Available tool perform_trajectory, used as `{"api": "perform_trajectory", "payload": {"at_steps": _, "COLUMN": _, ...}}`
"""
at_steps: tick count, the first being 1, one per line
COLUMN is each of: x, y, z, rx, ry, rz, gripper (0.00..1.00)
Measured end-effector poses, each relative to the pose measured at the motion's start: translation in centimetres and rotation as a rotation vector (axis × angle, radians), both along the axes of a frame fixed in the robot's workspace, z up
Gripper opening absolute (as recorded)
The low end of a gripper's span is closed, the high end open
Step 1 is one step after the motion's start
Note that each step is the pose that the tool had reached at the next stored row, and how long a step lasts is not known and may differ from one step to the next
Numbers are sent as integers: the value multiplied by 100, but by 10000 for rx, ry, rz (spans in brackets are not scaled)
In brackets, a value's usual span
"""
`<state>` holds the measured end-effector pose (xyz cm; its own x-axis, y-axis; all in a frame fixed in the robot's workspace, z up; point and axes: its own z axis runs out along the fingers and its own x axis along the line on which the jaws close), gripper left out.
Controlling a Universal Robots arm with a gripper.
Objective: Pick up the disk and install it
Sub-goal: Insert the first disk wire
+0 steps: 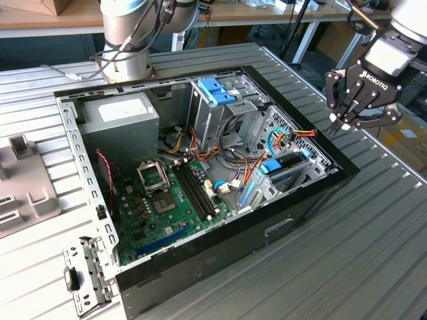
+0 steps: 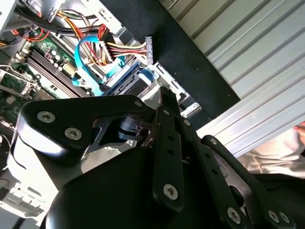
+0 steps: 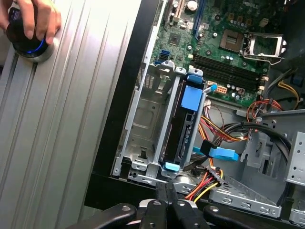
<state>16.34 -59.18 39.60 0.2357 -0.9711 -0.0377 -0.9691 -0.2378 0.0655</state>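
The disk is a dark slab with light-blue rail ends, standing on edge in the metal bay at the open computer case's corner on the exterior view's right. In the first wrist view the disk sits in one slot of that bay, with a blue label near one end and an empty slot beside it. My gripper hangs above the case's edge on the exterior view's right, apart from the disk. Its fingers are shut with nothing between them, and the gripper points at the bay's end.
The case lies open on a ribbed metal table. Inside are a motherboard, a power supply, a tall cage with a blue bracket and loose cables. A hand rests on a round black knob.
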Motion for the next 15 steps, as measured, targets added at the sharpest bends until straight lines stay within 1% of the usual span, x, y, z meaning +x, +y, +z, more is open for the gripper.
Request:
{"api": "perform_trajectory", "payload": {"at_steps": 4, "x": 14, "y": 13, "z": -17, "rx": -1, "ry": 0, "rz": 370, "gripper": 11}}
{"api": "perform_trajectory", "payload": {"at_steps": 7, "x": 18, "y": 32, "z": -30, "rx": -1, "ry": 0, "rz": 677, "gripper": 11}}
{"api": "perform_trajectory", "payload": {"at_steps": 10, "x": 20, "y": 68, "z": -48, "rx": 1, "ry": -1, "rz": 1106, "gripper": 11}}
{"api": "perform_trajectory", "payload": {"at_steps": 15, "x": 24, "y": 120, "z": -80, "rx": -1, "ry": 0, "rz": 1660, "gripper": 11}}
